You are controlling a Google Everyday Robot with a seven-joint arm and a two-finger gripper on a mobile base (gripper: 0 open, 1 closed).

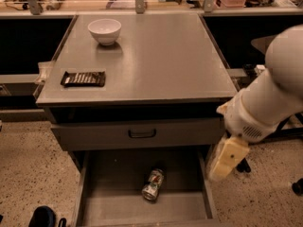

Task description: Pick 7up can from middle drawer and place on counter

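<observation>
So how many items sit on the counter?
2: a white bowl back left, a chocolate bar wrapper front left. Nothing looks hidden. The gripper hangs beside the middle drawer, which holds the 7up can.

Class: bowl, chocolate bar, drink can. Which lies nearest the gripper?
The 7up can, lying on its side in the open middle drawer. The gripper hangs beside that drawer's side wall, while the bowl and chocolate bar sit on the counter.
</observation>
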